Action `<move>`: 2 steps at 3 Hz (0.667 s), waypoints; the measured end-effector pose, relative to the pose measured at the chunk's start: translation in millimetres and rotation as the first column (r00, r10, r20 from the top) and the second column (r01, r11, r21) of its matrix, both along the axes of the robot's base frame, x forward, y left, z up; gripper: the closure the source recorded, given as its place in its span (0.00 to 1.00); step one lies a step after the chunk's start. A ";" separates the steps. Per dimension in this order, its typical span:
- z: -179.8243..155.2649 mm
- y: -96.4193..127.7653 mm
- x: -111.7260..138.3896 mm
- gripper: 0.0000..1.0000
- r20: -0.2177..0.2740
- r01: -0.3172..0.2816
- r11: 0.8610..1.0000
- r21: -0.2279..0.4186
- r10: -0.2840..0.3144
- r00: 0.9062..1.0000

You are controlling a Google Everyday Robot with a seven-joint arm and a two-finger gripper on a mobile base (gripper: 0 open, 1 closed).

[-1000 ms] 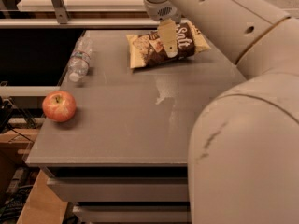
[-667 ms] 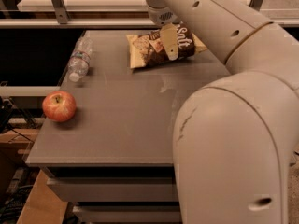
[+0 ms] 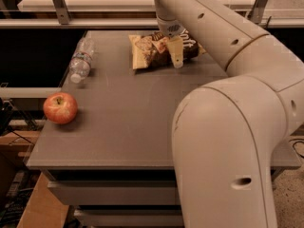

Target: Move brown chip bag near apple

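Observation:
The brown chip bag (image 3: 145,52) lies at the far middle of the grey table (image 3: 128,122), its pale yellow end toward the left and its dark middle partly hidden by the arm. My gripper (image 3: 174,56) hangs from the wrist (image 3: 168,26) right over the bag's middle, down at the bag. The red apple (image 3: 60,108) with yellowish patches sits near the table's left edge, well apart from the bag and closer to the camera.
A clear plastic water bottle (image 3: 80,60) lies on its side at the far left of the table, between the bag and the apple. My large pale arm (image 3: 228,127) fills the right side of the view. A shelf rail (image 3: 95,23) runs behind the table.
The gripper has come down a little onto the chip bag. The arm's elbow now fills a little less of the right side. The bag, apple and bottle have not moved.

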State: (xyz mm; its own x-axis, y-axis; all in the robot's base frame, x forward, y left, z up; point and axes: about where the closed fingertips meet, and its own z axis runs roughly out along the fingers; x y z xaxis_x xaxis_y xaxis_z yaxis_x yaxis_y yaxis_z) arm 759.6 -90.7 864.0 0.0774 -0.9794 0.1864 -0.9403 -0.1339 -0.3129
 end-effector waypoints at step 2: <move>-14.4 -13.6 -6.7 0.64 -0.043 0.005 0.999 0.050 -0.002 0.999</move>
State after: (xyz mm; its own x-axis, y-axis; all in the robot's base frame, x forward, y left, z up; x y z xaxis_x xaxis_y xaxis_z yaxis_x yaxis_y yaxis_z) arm 752.9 -104.3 849.6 0.0810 -0.9878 0.1334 -0.9536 -0.1157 -0.2781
